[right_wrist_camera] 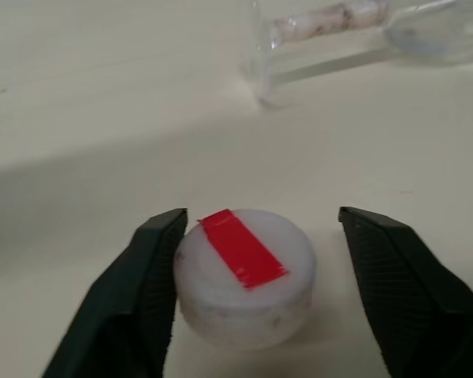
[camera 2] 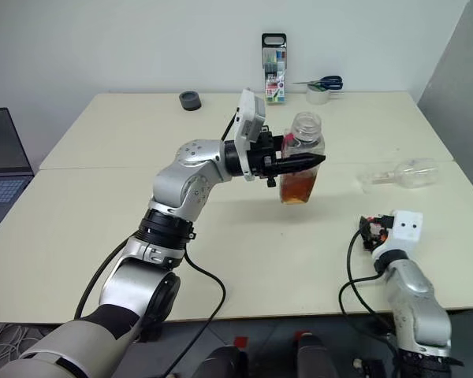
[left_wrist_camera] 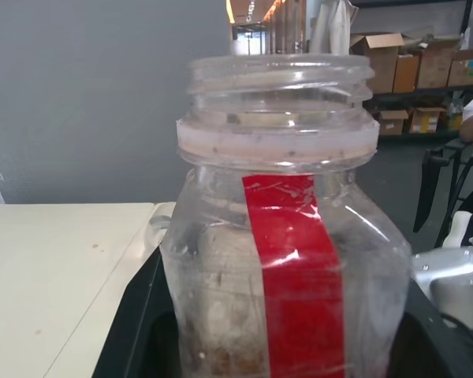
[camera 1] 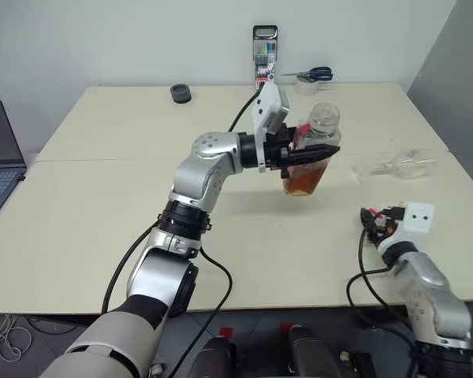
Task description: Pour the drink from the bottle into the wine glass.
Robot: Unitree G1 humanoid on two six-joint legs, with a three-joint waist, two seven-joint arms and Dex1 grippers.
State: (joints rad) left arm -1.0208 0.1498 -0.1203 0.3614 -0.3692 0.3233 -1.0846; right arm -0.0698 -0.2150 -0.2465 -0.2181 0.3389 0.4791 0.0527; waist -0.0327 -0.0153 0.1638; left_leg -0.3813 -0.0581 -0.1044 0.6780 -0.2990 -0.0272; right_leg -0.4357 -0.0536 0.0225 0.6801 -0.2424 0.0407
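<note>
I see my left gripper point(camera 1: 315, 151) pinching the uncapped bottle point(camera 1: 309, 161) upright above the table point(camera 1: 102, 205), drink point(camera 1: 301, 183) in its lower part. My right gripper point(right_wrist_camera: 256, 287) sits low with fingers spread around the cap point(right_wrist_camera: 244, 276) on the table. The glass point(camera 1: 398, 165) lies on its side beyond it.

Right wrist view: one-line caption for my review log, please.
Open right pincer around the red-taped white cap resting on the table, the wine glass lying on its side beyond.
</note>
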